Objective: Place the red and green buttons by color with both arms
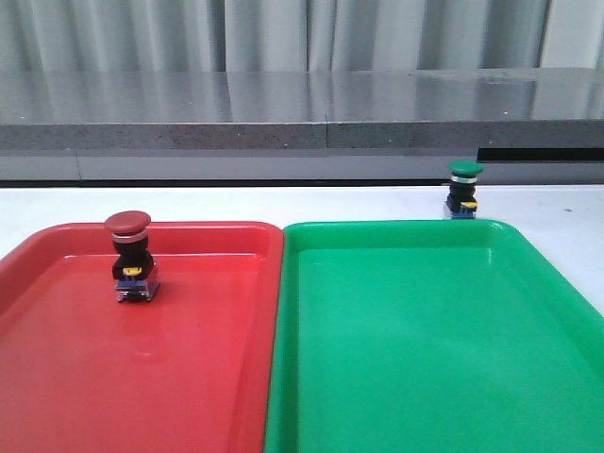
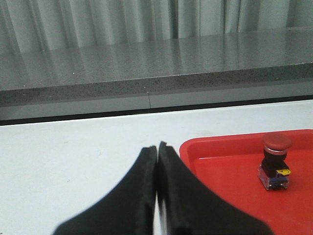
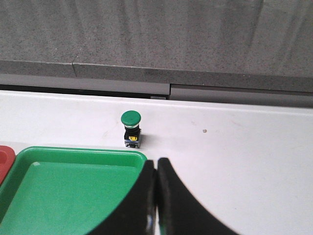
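The red button is seen upright inside the red tray, near its far left part. The green button is placed upright on the white table, just behind the far rim of the green tray. The left gripper and the right gripper are both closed, and nothing is held between their fingers

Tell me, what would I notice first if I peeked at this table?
Two big bright trays fill the front: a red tray on the left and a green tray on the right, side by side. A red button stands upright inside the red tray near its far edge. A green button stands on the white table, just behind the green tray's far edge.
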Robot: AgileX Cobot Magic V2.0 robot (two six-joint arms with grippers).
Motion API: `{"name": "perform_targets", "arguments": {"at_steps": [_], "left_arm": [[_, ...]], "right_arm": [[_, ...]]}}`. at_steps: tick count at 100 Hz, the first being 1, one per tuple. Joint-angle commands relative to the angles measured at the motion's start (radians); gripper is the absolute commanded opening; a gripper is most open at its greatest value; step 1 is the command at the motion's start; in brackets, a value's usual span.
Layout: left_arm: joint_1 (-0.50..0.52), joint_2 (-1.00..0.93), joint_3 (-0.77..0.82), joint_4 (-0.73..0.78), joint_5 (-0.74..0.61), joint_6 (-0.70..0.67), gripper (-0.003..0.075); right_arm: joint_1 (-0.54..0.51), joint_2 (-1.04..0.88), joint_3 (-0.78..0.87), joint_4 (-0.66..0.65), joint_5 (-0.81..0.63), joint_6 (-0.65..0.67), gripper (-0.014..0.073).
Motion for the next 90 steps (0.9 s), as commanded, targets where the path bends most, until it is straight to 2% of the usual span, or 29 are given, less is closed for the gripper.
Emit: {"name": "perform_targets", "arguments": {"at_steps": [1,19,37,45,52,59,60,69,79,90], "left_arm": [[0.001,-0.031,0.024,-0.009,-0.084,-0.001,-0.0019],[0.001,-0.031,0.024,-0.009,-0.084,-0.001,-0.0019],[0.001,-0.031,0.024,-0.009,-0.084,-0.001,-0.0019],[0.001,-0.031,0.024,-0.009,-0.084,-0.001,-0.0019],[0.001,-0.031,0.024,-0.009,-0.084,-0.001,-0.0019],[0.001,-0.031,0.024,-0.009,-0.084,-0.001,-0.0019],[0.001,-0.031,0.024,-0.009,-0.084,-0.001,-0.0019],[0.001,-0.031,0.024,-0.009,-0.084,-0.001,-0.0019],[0.001,-0.031,0.024,-0.009,-0.084,-0.001,-0.0019],[0.001,-0.031,0.024,-0.009,-0.084,-0.001,-0.0019]], "right_arm": [[-0.008,0.084,-0.076,0.015,-0.098,-0.008,-0.0067],[-0.008,0.231,-0.080,0.040,-0.230,-0.008,-0.0067],[-0.008,0.342,-0.080,0.040,-0.228,-0.008,-0.0041],[-0.004,0.377,-0.080,0.040,-0.218,-0.008,0.0046],[0.001,0.401,-0.080,0.041,-0.218,-0.008,0.0181],[0.010,0.422,-0.080,0.041,-0.227,-0.008,0.0339],[0.012,0.425,-0.080,0.041,-0.230,-0.008,0.0384],[0.028,0.451,-0.080,0.041,-0.266,-0.009,0.0509],[0.053,0.481,-0.084,0.041,-0.319,-0.009,0.0529],[0.085,0.538,-0.129,0.041,-0.313,-0.009,0.0529]]}}
